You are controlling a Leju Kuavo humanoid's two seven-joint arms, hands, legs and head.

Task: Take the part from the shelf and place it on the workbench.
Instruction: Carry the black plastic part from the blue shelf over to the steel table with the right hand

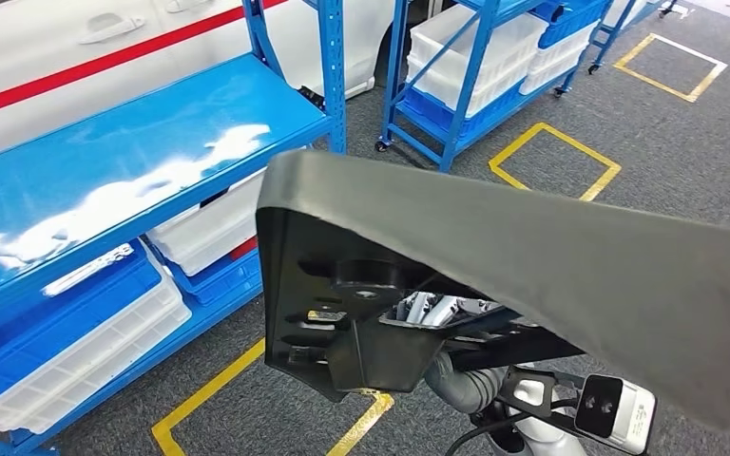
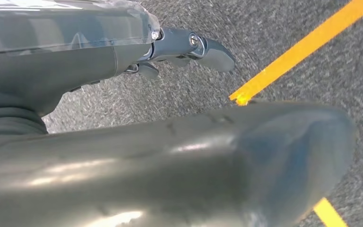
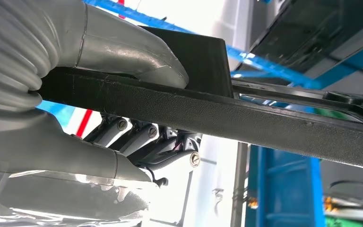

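Note:
A large dark grey plastic part (image 1: 532, 256) hangs close in front of me in the head view, its ribbed black underside (image 1: 342, 304) facing me. My right hand (image 3: 66, 142) grips its edge (image 3: 264, 118), thumb on one face and fingers on the other. Through the part's underside the silver fingers (image 1: 434, 309) show. In the left wrist view my left hand (image 2: 184, 47) has its fingers stretched out above the grey floor. They stay apart from the hand's glossy thumb, with floor showing between.
A blue shelf (image 1: 133, 152) stands at the left with white bins (image 1: 86, 351) on its lower level. Farther back is a wheeled blue rack (image 1: 475, 76) with white bins. Yellow floor markings (image 1: 551, 161) cross the grey carpet. A white car body (image 1: 105, 47) sits behind the shelf.

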